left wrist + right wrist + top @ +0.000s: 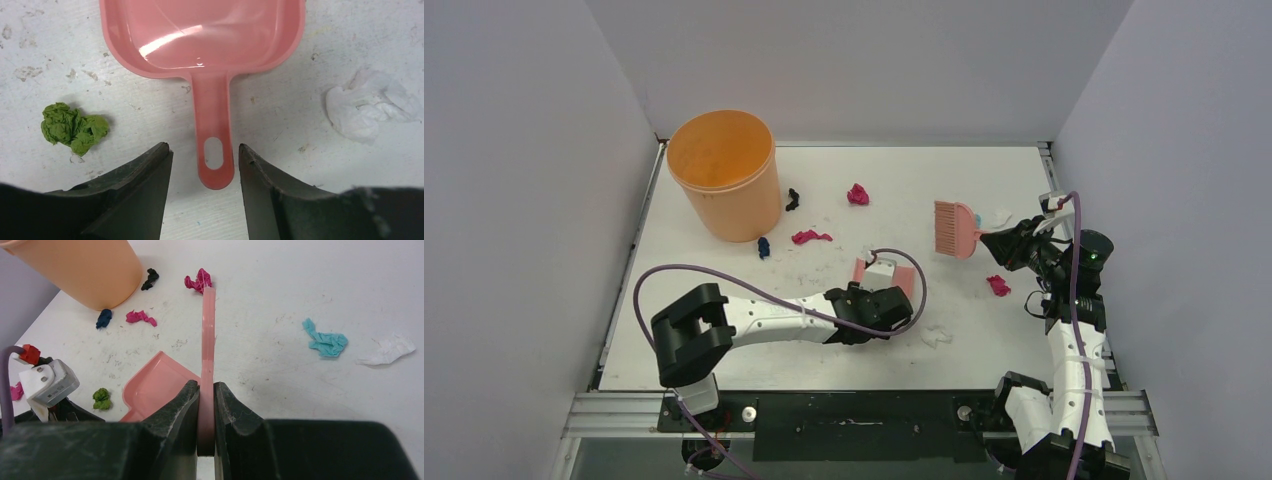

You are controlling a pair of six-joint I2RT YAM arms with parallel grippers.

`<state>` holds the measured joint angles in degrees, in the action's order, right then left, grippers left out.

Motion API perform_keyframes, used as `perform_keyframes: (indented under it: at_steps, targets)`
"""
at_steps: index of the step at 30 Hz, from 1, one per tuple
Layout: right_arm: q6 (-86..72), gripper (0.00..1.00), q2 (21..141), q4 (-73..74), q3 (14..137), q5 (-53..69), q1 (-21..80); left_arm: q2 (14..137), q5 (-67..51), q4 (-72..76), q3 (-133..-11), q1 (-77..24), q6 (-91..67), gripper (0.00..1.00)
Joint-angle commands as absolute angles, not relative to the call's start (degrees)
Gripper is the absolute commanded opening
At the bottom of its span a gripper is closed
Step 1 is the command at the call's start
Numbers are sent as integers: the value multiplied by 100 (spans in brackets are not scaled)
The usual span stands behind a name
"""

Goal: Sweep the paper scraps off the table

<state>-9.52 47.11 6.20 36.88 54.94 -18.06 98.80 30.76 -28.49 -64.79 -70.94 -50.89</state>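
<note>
- While my left gripper stands partly open astride the pink dustpan's handle, a gap on either side, a green paper scrap and a white paper scrap lie on the table towards its near edge.
- My right gripper pinches the pink brush by its handle, near the right edge.
- Farther back, a dark blue scrap, a black scrap and a magenta scrap lie near the orange bucket in the far left corner.

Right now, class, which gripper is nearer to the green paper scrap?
Left. The left gripper hovers right beside the green scrap; the right gripper, holding the brush, is much farther away.
</note>
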Motion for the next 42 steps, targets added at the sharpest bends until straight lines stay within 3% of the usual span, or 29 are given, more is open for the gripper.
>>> perform_keyframes:
  at_steps: [1, 15, 32, 42]
  targets:
    - [-850, 5, 4610, 352, 3750, 5660, -1837, 9931, 2815, -2498, -6697, -7117, -4402, 49]
    - [-817, 5, 4608, 369, 3746, 5640, -1837, 10292, 2828, -2749, -6915, -7146, -4438, 45]
    - [-800, 5, 4623, 361, 3727, 5647, -1837, 10296, 2964, -2656, -6900, -7106, -4258, 26]
    - [100, 5, 4581, 789, 4113, 5366, -1837, 9034, 3402, -3501, -6780, -6808, -3692, 0]
